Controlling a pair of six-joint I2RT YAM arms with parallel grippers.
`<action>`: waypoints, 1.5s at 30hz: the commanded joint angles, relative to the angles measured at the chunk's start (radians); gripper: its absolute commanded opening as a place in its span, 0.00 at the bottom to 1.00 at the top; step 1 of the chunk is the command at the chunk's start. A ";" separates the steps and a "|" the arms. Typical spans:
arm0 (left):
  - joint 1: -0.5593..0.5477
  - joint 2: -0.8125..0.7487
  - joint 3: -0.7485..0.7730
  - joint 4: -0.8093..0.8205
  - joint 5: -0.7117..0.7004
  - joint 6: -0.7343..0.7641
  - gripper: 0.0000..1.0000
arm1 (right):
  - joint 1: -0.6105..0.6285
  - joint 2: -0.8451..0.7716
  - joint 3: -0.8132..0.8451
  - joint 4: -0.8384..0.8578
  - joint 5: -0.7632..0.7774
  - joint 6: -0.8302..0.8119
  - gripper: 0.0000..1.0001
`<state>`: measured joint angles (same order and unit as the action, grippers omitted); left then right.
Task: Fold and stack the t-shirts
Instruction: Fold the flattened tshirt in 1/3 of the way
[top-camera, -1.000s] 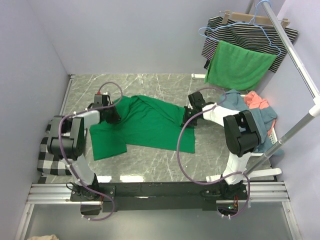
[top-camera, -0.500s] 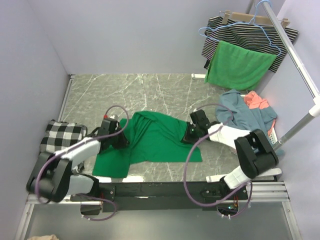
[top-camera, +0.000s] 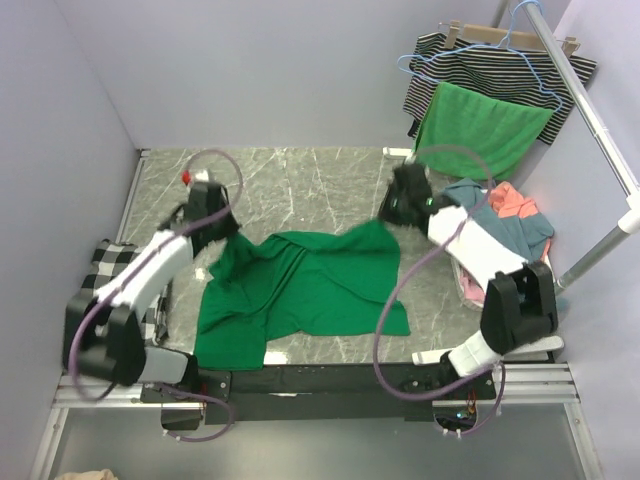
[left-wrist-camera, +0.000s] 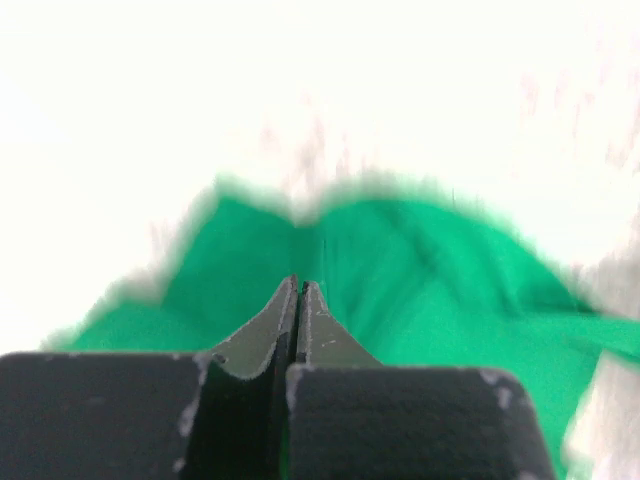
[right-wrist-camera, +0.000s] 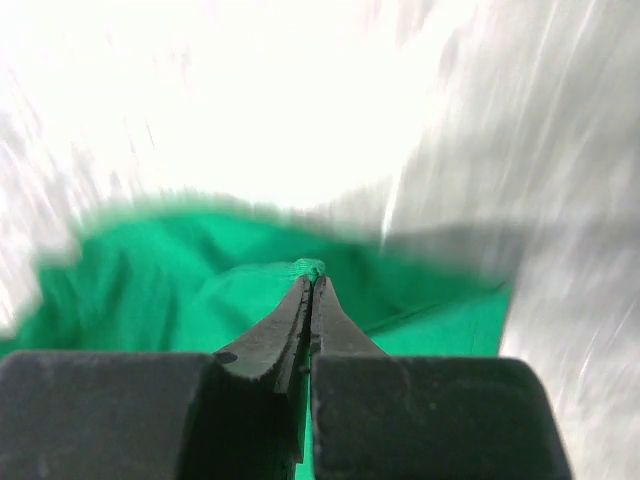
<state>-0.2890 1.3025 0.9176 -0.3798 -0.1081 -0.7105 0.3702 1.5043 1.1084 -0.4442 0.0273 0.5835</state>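
The emerald green t-shirt (top-camera: 310, 285) hangs stretched between both grippers, its far edge lifted and its lower part draped on the marble table (top-camera: 300, 170). My left gripper (top-camera: 222, 240) is shut on the shirt's left far corner; in the left wrist view (left-wrist-camera: 298, 285) the jaws pinch green cloth (left-wrist-camera: 400, 290). My right gripper (top-camera: 388, 222) is shut on the right far corner; in the right wrist view (right-wrist-camera: 312, 280) a bit of green cloth (right-wrist-camera: 200, 290) pokes out between the tips. Dusty blue (top-camera: 500, 235) and coral (top-camera: 512, 200) shirts lie heaped at the right.
A black-and-white checked cloth (top-camera: 105, 262) lies at the table's left edge. A striped garment (top-camera: 500, 70) and a brighter green cloth (top-camera: 475, 130) hang on a rack (top-camera: 590, 110) at the back right. Walls close in the left and back.
Both grippers have risen and moved away from the near edge with the green shirt, lifting its far edge. The shirt now hangs spread wider between them.
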 joint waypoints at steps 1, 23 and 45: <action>0.126 0.200 0.151 0.067 -0.028 0.170 0.01 | -0.106 0.129 0.218 0.009 0.054 -0.094 0.00; 0.280 0.810 0.818 0.231 -0.223 0.439 0.01 | -0.226 0.534 0.660 0.039 0.006 -0.085 0.00; 0.277 0.594 0.443 -0.004 0.111 0.257 0.01 | -0.169 0.238 0.227 0.009 -0.210 -0.123 0.00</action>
<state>-0.0120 2.0521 1.4506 -0.3805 -0.0162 -0.3889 0.1898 1.8683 1.4250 -0.4320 -0.2150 0.4660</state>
